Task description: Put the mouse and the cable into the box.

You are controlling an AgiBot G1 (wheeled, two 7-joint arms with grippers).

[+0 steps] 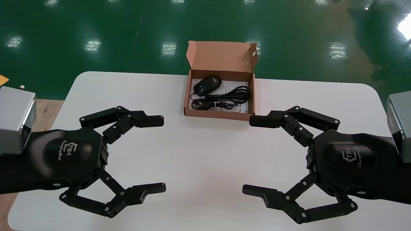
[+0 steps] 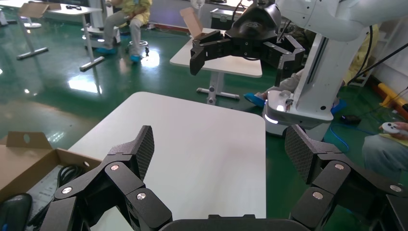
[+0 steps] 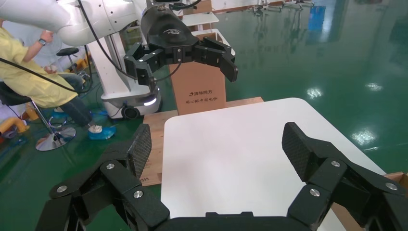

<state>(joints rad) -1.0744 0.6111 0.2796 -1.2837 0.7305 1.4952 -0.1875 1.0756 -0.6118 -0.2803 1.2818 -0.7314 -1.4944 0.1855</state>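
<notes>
An open brown cardboard box [image 1: 219, 113] sits at the table's far middle, lid raised. Inside lie a black mouse [image 1: 207, 85] at its far left and a coiled black cable [image 1: 224, 98] on a white leaflet. In the left wrist view the box [image 2: 21, 159], the cable [image 2: 67, 174] and the mouse [image 2: 12, 206] show at one corner. My left gripper [image 1: 160, 153] hovers open over the near left of the table, empty. My right gripper [image 1: 253, 155] hovers open over the near right, also empty, mirroring it.
The white table [image 1: 205, 160] has rounded corners, with green floor beyond its far edge. A wooden pallet [image 1: 41, 109] lies by the table's left side. In the wrist views, other robots, tables and people stand in the room beyond.
</notes>
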